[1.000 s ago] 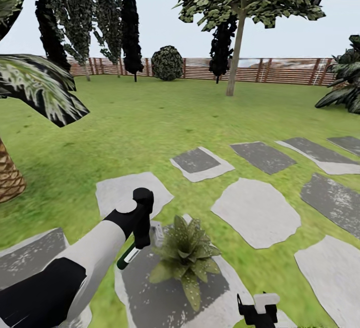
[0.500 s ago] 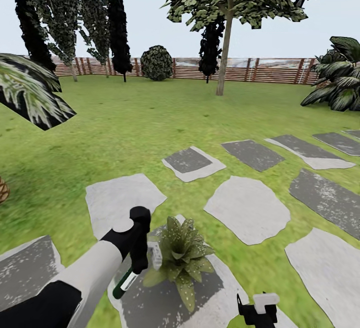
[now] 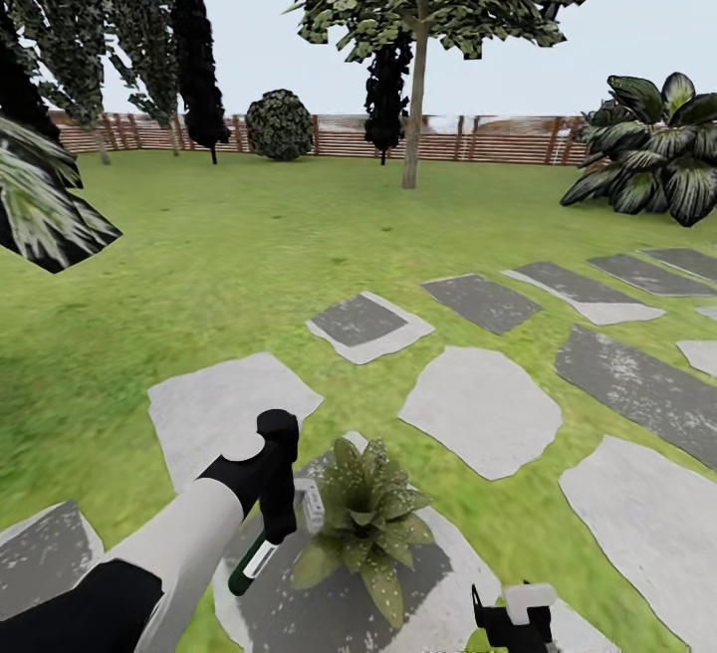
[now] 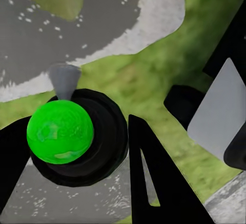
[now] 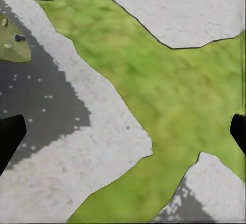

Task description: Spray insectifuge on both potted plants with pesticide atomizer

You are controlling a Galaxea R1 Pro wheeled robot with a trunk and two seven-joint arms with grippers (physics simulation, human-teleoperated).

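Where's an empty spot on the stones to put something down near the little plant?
The pale stepping slab beyond the potted plant, ringed by grass, is bare, and so is the pale slab beyond the left gripper. It is crowded on the dark slab under the plant, where the left gripper holds the atomizer right beside the leaves.

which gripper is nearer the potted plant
Left. The left gripper, holding the atomizer, is right beside the potted plant. The right gripper hangs lower, clearly apart from its leaves.
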